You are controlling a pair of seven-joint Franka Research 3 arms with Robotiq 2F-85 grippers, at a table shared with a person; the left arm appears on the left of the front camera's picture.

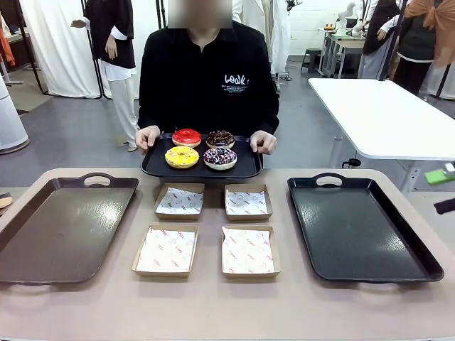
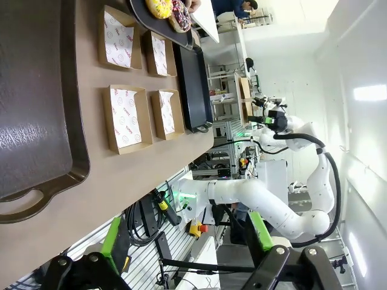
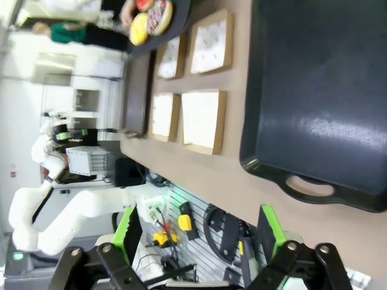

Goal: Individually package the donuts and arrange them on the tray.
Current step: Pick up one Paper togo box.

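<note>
Four donuts lie on a small black tray [image 1: 201, 168] that a person holds in both hands at the table's far edge: red [image 1: 186, 136], chocolate brown [image 1: 220, 138], yellow [image 1: 182, 156] and dark sprinkled [image 1: 220, 158]. The left wrist view catches the yellow donut [image 2: 159, 7] and the sprinkled one [image 2: 180, 15] at its top. My left gripper [image 2: 187, 241] hangs open off the table's near edge, nothing between its green pads. My right gripper [image 3: 198, 235] is likewise open and empty, back from the table's right end, its green pad [image 1: 441, 175] at the picture's right edge.
Four paper-lined cardboard boxes sit mid-table: far left [image 1: 180, 201], far right [image 1: 247, 202], near left [image 1: 166, 250], near right [image 1: 249, 250]. A large dark tray [image 1: 60, 227] lies at the left and another [image 1: 359, 227] at the right. A white table [image 1: 384, 114] stands behind.
</note>
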